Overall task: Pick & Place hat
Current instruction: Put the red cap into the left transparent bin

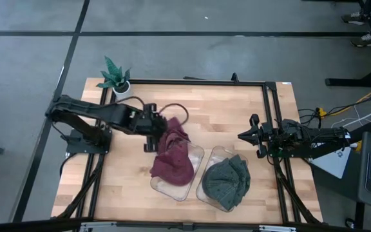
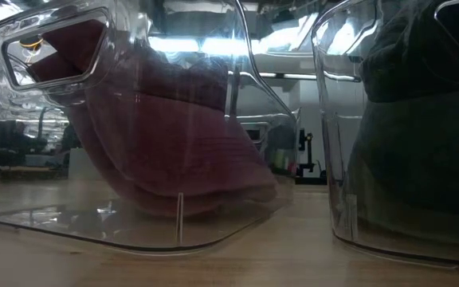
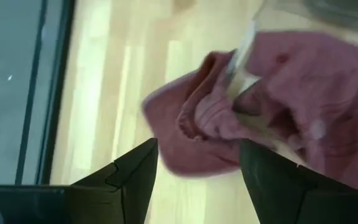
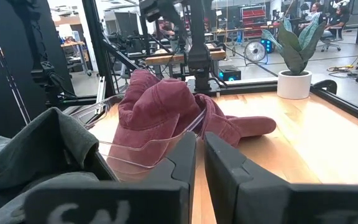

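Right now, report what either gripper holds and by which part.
Nothing is held. The left gripper is open beside the red hat; the right gripper is shut, empty, off to the right.

left end effector point(image 1: 152, 137) spread wide, right end effector point(image 1: 242, 136) closed, idle

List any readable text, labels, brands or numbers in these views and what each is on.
None can be read.
Right gripper: pale lettering on its body in the right wrist view, cut off by the picture's edge, unreadable.
Maroon fabric hat, dark green knit hat, clear plastic bins: no visible print.
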Motion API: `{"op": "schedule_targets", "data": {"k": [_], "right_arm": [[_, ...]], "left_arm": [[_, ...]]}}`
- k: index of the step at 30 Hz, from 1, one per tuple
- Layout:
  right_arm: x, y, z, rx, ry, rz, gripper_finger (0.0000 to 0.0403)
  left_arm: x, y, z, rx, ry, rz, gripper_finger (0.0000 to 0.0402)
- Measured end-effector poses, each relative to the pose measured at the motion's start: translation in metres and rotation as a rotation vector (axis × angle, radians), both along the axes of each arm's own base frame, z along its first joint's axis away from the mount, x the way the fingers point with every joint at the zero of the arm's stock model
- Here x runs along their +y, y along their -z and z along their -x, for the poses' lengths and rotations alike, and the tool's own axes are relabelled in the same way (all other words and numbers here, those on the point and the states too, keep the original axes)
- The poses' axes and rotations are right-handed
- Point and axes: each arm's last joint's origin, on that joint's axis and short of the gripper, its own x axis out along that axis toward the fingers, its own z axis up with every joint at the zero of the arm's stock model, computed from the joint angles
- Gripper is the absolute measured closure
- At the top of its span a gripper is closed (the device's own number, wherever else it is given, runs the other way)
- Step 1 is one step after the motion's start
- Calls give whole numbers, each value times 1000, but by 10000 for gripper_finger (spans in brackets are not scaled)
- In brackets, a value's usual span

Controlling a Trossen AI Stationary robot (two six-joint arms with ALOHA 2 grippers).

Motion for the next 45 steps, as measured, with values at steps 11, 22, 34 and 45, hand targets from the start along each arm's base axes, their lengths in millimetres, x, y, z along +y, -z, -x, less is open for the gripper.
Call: {"op": "schedule_targets", "data": {"k": [11,22,34,45], "right_arm": [[0,0,0,0,0,0,369],[0,0,0,0,0,0,369],[0,0,0,0,0,0,369],[0,0,0,0,0,0,369]], "left_arm": [[12,45,44,-140,18,4,182],[15,114,66,85,509,-224,182],[29,170,66,87,715,-303,182],[36,198,64,46,784,-290,182]]}}
